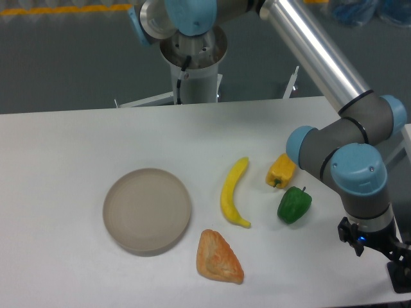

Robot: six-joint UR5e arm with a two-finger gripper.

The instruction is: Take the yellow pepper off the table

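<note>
The yellow pepper lies on the white table, right of centre, partly tucked behind the arm's grey elbow joint. My gripper hangs at the frame's lower right corner, well to the right of and nearer than the pepper. Only a dark part of it shows, and its fingers are cut off by the edge, so I cannot tell whether it is open or shut. Nothing is visibly held.
A green pepper sits just in front of the yellow one. A yellow banana lies to their left, a triangular orange pastry nearer the front, and a round grey plate further left. The arm's base stands behind the table.
</note>
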